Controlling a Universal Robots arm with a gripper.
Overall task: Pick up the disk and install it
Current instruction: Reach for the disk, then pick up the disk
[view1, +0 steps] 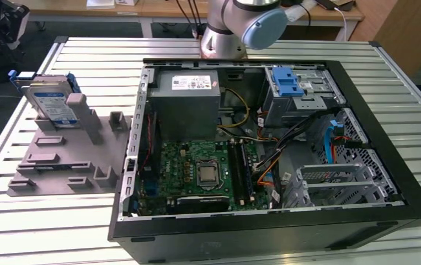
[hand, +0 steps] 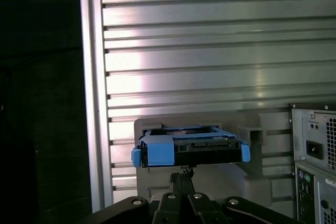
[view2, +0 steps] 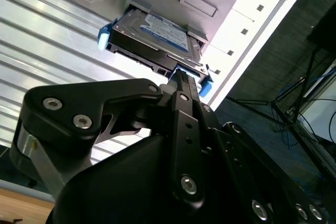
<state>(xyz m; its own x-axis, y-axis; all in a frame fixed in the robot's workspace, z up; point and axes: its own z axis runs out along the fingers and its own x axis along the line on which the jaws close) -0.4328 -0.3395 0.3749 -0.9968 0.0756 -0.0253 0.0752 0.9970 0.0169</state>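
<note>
End effector (hand: 184, 171) closed, gripping nothing, pointed at disk (hand: 202, 146), apart from it. Disk upright in grey holder (view1: 56, 160) on desk (view1: 48, 232), towards the exterior view's left of open computer case (view1: 269, 234).

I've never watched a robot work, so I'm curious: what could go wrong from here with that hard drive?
1. The hard drive stands on edge in the grey holder, with the gripper pointing at its end; an off-centre approach might tip or jam it.
2. Inside the open computer case, loose cables lie beside the metal drive cage; the drive could snag on them.
</note>
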